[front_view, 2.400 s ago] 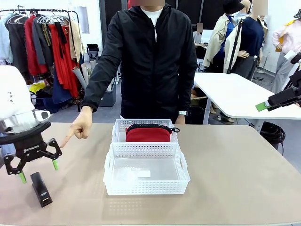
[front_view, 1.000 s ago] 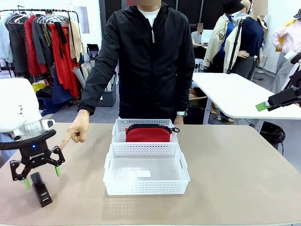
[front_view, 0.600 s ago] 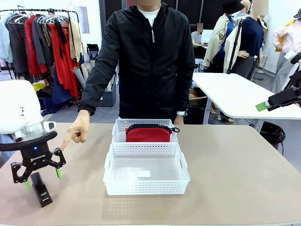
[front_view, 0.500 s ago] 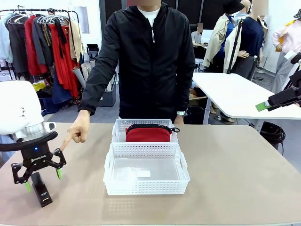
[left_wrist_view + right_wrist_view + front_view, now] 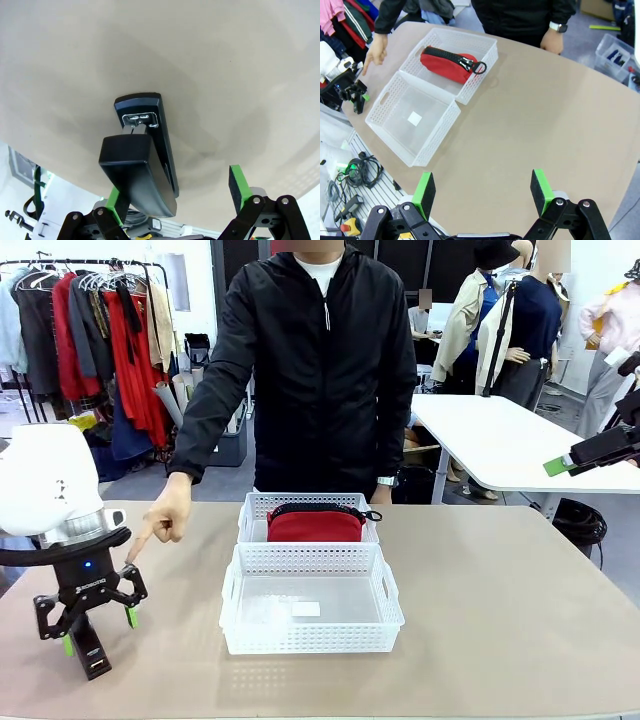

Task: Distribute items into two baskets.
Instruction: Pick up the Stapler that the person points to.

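**Hidden or unclear.** In the front view, your left claw [image 5: 99,631] covers the far end of the black stapler [image 5: 92,660]. Only the stapler's near end shows below the fingers. In the left wrist view, the stapler's rear overlaps one green pad, and you cannot tell whether they touch. The near white basket [image 5: 310,638] screens part of the far white basket [image 5: 256,506]. The red pouch [image 5: 314,526] shows only above the wall between them.

**Surface and room.**
- The beige bench [image 5: 500,610] carries the stapler flat at its left near side, well apart from both baskets.
- Just beyond the left claw, the person's hand [image 5: 168,512] points one finger down towards it.
- The two baskets sit mid-bench, long sides touching.
- The near basket has a small white label on its floor.
- The pouch lies in the far basket, zipper uppermost.
- Behind the bench, a clothes rack [image 5: 90,330] stands at the left and a white table [image 5: 500,440] at the right.

**Claws.**
- Your left claw is spread wide and low over the bench. Its fingers straddle the stapler without pinching it.
- Your right claw [image 5: 483,190] is spread wide, high over the bench's right part. It holds nothing and is well apart from the baskets.
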`<state>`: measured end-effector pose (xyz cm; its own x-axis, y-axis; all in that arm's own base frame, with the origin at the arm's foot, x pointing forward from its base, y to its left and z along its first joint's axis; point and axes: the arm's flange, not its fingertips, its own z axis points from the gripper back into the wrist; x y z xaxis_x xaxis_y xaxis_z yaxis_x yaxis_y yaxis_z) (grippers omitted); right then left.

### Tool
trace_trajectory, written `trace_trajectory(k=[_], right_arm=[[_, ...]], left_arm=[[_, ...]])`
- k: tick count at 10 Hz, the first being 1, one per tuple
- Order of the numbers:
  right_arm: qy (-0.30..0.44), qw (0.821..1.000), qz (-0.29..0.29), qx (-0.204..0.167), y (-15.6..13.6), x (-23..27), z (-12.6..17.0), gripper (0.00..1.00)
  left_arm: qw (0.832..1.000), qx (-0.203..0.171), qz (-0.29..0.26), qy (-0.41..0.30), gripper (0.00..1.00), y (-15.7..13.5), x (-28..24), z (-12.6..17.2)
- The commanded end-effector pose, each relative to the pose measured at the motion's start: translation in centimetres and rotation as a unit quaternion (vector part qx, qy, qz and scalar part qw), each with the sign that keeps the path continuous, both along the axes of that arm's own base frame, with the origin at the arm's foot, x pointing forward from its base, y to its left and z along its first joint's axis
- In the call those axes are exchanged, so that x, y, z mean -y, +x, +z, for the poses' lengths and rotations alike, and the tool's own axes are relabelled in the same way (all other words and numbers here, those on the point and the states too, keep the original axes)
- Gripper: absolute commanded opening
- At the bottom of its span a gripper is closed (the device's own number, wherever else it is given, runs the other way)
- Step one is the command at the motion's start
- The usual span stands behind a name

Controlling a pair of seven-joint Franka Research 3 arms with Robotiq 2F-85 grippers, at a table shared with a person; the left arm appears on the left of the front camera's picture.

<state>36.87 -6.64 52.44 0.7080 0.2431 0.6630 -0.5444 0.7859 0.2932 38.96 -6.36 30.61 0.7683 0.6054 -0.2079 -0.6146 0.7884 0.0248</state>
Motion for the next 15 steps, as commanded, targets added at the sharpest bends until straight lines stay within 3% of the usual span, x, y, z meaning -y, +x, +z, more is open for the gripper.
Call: trace_trajectory(k=[1,3,7,8,9,10,15], right_arm=[[0.001,1.000,0.000,0.000,0.0,0.0,0.0,1.00],[0.001,1.000,0.000,0.000,0.0,0.0,0.0,1.00],[0.001,1.000,0.000,0.000,0.0,0.0,0.0,1.00],[0.001,1.000,0.000,0.000,0.0,0.0,0.0,1.00],[0.001,1.000,0.000,0.000,0.0,0.0,0.0,1.00],[0.001,1.000,0.000,0.000,0.0,0.0,0.0,1.00],[0.001,1.000,0.000,0.000,0.0,0.0,0.0,1.00]], left_arm=[[1.000,0.007,0.006,0.013,0.92,-1.4,0.0,-0.6],[1.000,0.014,0.004,0.010,0.69,-1.9,-0.3,-0.3],[1.000,0.016,-0.004,0.004,0.10,-2.1,-0.6,0.1],[1.000,0.016,-0.006,0.001,0.00,-2.1,-0.6,0.1],[1.000,0.016,-0.009,-0.002,0.00,-2.1,-0.6,0.1],[1.000,0.010,-0.001,0.000,0.00,0.1,0.0,0.6],[1.000,0.010,-0.001,0.000,0.00,0.1,0.0,0.6]])
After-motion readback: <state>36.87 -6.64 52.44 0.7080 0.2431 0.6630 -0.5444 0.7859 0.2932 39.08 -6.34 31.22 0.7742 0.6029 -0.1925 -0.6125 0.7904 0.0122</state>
